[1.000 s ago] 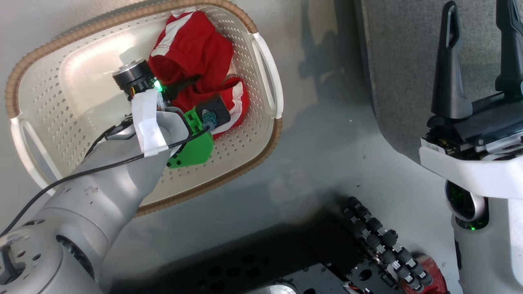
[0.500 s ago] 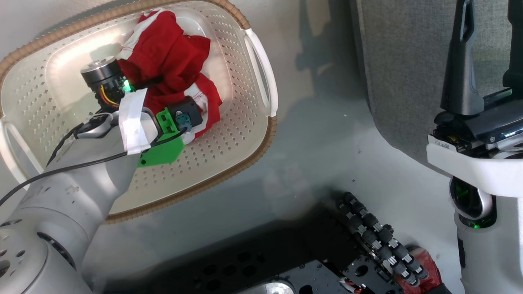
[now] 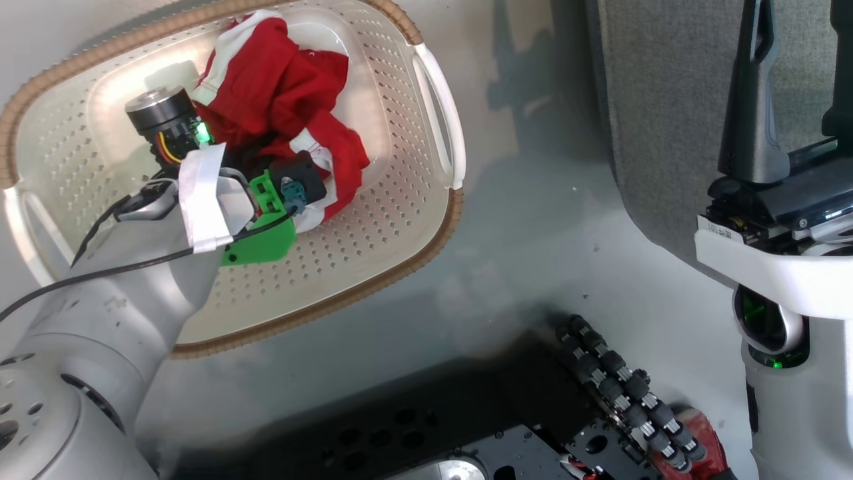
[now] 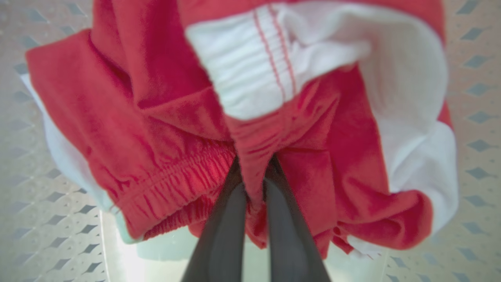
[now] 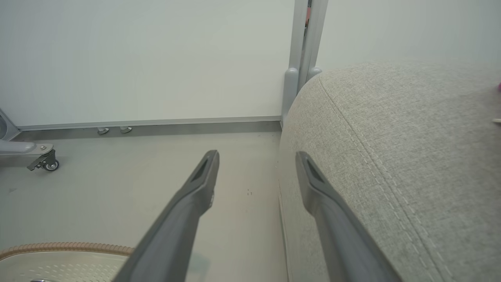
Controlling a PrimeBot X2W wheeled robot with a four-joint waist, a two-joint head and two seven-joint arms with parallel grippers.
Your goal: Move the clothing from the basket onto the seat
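Note:
The red clothing [image 3: 280, 93] with white trim is bunched up inside the cream basket [image 3: 426, 200], which stands on the floor. My left gripper [image 4: 253, 174] is shut on a fold of the red clothing [image 4: 164, 117]; in the head view its fingers are hidden under the wrist and the cloth. The garment lies around the fingers on the smooth basket floor [image 4: 477, 117]. My right gripper [image 3: 796, 80] is open and holds nothing, raised over the grey seat [image 3: 666, 100]. In the right wrist view the right gripper [image 5: 256, 156] points past the seat's rounded edge [image 5: 391, 156].
My black base [image 3: 433, 433] and a roller wheel [image 3: 620, 393] fill the lower head view. Bare grey floor [image 3: 533, 233] lies between basket and seat. A white wall, a metal post [image 5: 303, 58] and a caster wheel [image 5: 49, 164] stand beyond. The basket rim [image 5: 66, 247] is nearby.
The head view has shifted slightly. My left wrist has moved left across the basket, and the red clothing has gathered and bunched up with it. The right gripper stays open over the seat.

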